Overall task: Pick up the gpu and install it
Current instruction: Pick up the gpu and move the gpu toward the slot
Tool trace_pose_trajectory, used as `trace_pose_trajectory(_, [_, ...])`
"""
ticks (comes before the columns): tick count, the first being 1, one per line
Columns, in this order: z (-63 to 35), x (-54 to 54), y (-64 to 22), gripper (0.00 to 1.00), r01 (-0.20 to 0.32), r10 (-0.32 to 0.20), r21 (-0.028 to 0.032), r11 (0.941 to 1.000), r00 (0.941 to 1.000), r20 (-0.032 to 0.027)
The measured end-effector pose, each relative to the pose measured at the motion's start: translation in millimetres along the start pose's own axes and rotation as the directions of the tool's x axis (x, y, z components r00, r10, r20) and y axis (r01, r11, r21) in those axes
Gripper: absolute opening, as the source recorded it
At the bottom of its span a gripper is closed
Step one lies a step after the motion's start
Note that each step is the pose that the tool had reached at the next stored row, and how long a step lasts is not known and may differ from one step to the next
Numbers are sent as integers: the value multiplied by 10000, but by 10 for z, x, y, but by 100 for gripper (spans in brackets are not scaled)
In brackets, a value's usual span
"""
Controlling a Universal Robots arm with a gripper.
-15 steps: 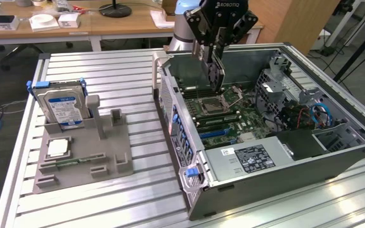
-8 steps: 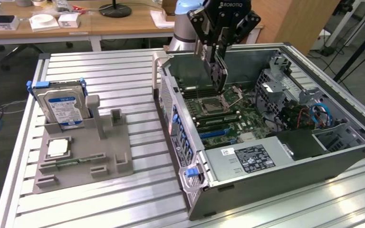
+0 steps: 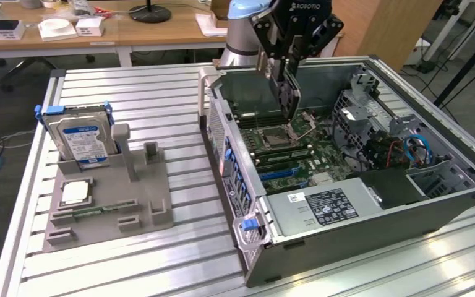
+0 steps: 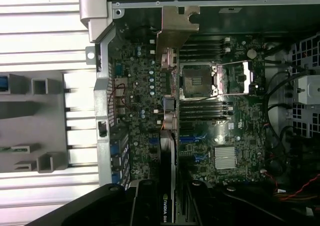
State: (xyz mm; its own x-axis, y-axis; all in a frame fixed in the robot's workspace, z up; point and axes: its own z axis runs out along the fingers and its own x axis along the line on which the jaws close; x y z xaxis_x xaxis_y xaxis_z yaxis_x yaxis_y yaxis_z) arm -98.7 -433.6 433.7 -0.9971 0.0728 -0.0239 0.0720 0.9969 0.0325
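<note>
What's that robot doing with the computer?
The robot's gripper is holding the gpu, a flat dark card, upright inside the open computer case. The card hangs over the motherboard and isn't in a slot yet. A hard drive stands in the gray holder beside the case.

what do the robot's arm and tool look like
The arm is a thick silver-grey tube with a pale blue joint cap. The tool is black and angular, built from jointed links, with white ROBOTIQ lettering across its body.
</note>
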Motion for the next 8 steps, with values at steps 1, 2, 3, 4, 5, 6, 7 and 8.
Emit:
trace_pose_trajectory(1, [0, -8, 0, 26, 0, 0, 0, 10000, 10000, 0])
trace_pose_trajectory(2, [1, -17, 1, 26, 1, -1, 0, 10000, 10000, 0])
trace_pose_trajectory(3, [1, -25, 2, 26, 1, -1, 0, 10000, 10000, 0])
trace_pose_trajectory(4, [1, -33, 2, 26, 1, -1, 0, 10000, 10000, 0])
trace_pose_trajectory(5, [1, -41, 3, 26, 1, -1, 0, 10000, 10000, 0])
trace_pose_trajectory(6, [1, -48, 3, 26, 1, -1, -1, 10000, 10000, 0])
trace_pose_trajectory(7, [2, -56, 4, 26, 1, -1, 0, 10000, 10000, 0])
trace_pose_trajectory(8, [2, -64, 4, 26, 1, -1, 0, 10000, 10000, 0])
